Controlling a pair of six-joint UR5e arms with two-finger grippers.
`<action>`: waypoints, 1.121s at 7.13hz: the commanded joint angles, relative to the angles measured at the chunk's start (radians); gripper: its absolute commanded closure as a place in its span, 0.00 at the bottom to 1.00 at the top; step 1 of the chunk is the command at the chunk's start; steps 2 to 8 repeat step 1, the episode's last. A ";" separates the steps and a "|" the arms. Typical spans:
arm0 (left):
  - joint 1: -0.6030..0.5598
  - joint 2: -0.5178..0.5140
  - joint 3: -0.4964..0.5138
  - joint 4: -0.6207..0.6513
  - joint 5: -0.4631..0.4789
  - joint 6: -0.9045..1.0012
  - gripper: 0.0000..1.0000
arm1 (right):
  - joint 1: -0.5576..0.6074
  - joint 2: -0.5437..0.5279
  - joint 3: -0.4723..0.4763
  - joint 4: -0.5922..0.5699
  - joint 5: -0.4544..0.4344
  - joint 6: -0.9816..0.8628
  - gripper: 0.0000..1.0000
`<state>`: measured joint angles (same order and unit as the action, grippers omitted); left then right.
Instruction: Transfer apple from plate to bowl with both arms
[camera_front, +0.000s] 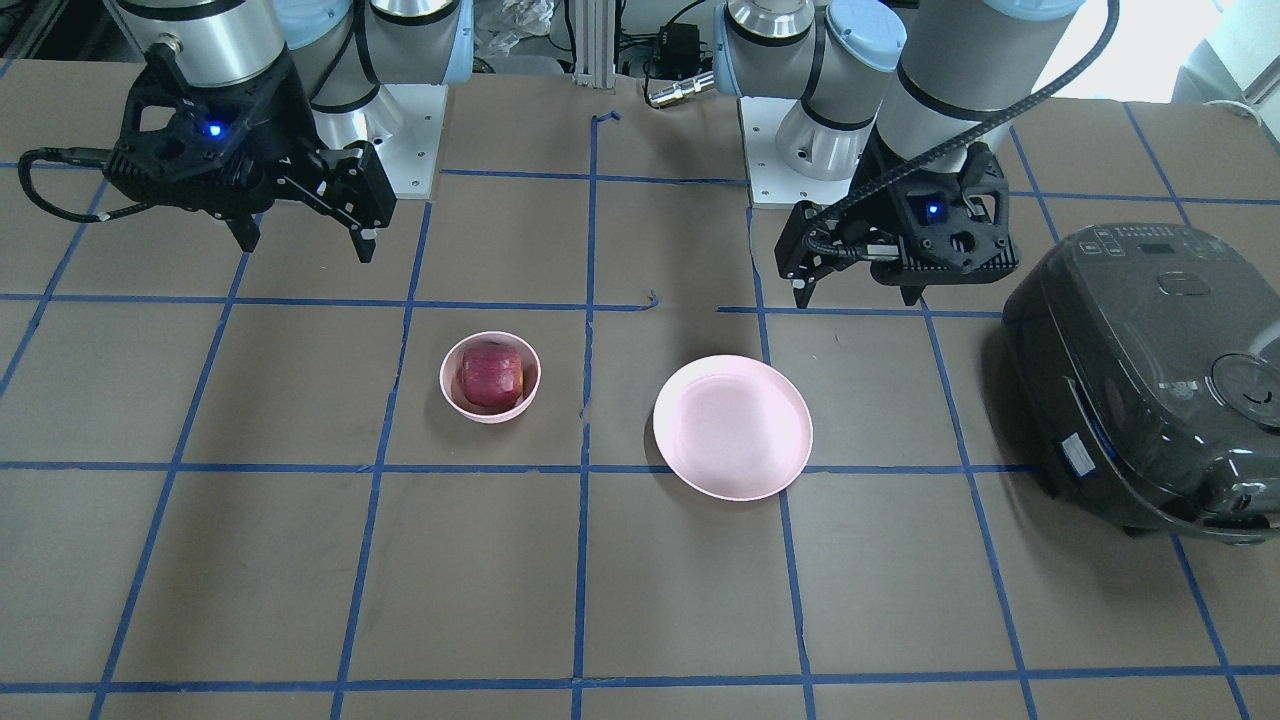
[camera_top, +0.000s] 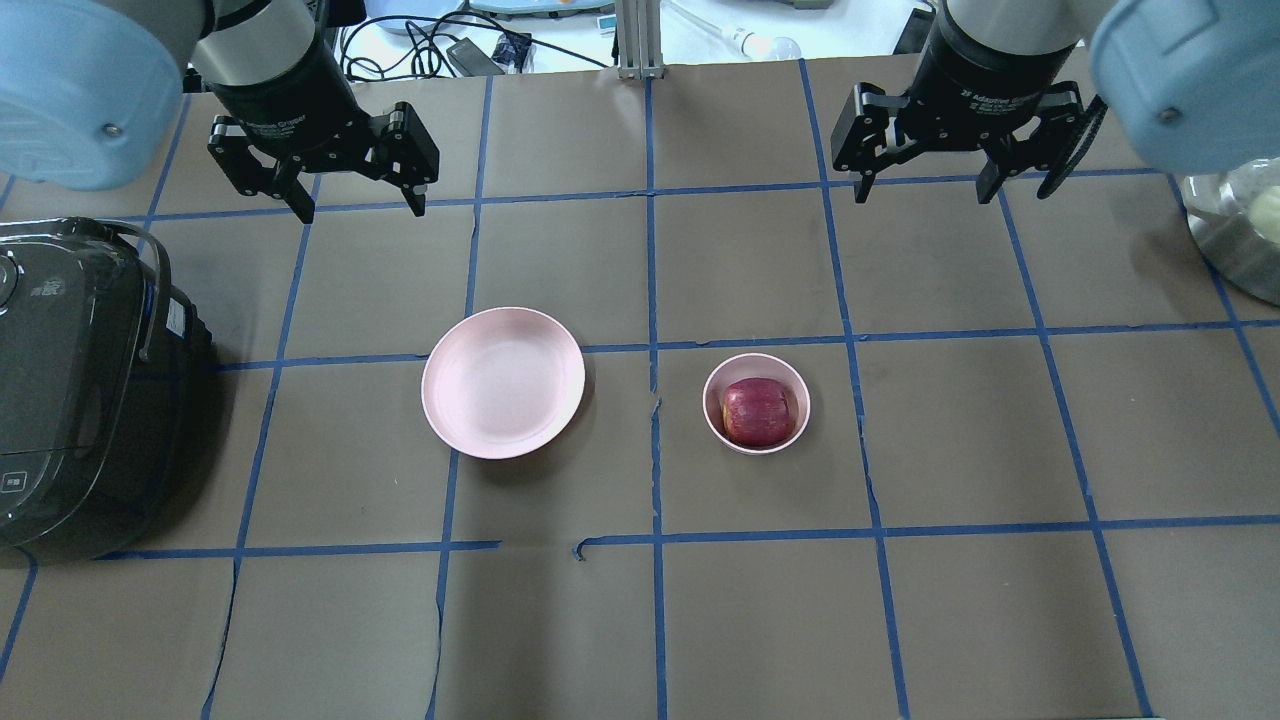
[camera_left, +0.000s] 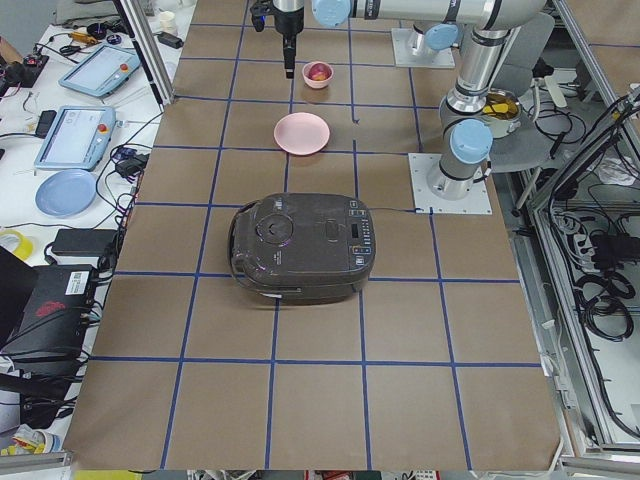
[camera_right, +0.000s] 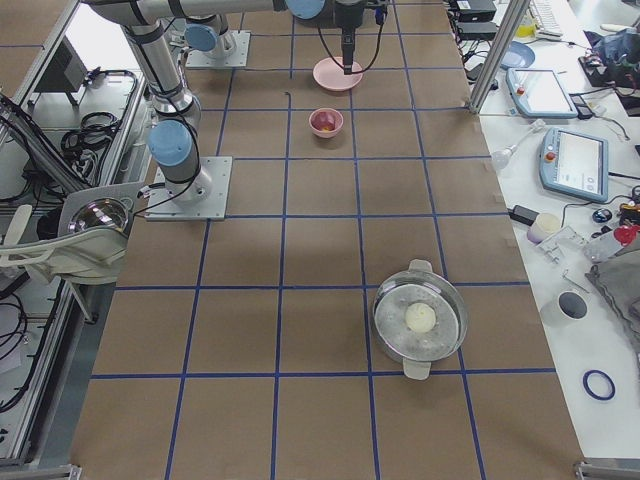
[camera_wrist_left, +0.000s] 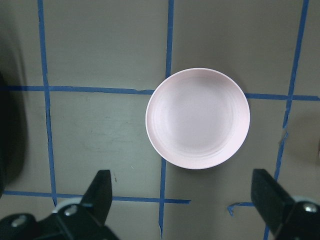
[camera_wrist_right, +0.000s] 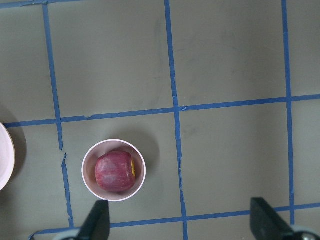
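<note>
The dark red apple (camera_top: 757, 411) lies inside the small pink bowl (camera_top: 712, 393) right of the table's middle; both also show in the front view, apple (camera_front: 491, 375) in bowl (camera_front: 449, 388), and in the right wrist view, apple (camera_wrist_right: 114, 172) in bowl (camera_wrist_right: 89, 160). The wide pink plate (camera_top: 503, 382) sits bare left of the bowl, also in the left wrist view (camera_wrist_left: 198, 118). My left gripper (camera_top: 356, 205) hangs open and empty high behind the plate. My right gripper (camera_top: 928, 190) hangs open and empty high behind the bowl.
A dark grey rice cooker (camera_top: 75, 390) stands at the table's left edge. A metal pot (camera_right: 419, 320) with a pale round thing in it stands at the far right. Blue tape lines grid the brown table.
</note>
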<state>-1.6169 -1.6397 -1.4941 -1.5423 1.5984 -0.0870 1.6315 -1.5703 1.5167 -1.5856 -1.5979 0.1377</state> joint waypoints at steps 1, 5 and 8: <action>-0.004 0.059 -0.023 -0.025 0.003 0.009 0.00 | -0.001 -0.014 0.000 0.012 0.000 -0.001 0.00; -0.004 0.059 -0.023 -0.025 0.003 0.009 0.00 | -0.001 -0.014 0.000 0.012 0.000 -0.001 0.00; -0.004 0.059 -0.023 -0.025 0.003 0.009 0.00 | -0.001 -0.014 0.000 0.012 0.000 -0.001 0.00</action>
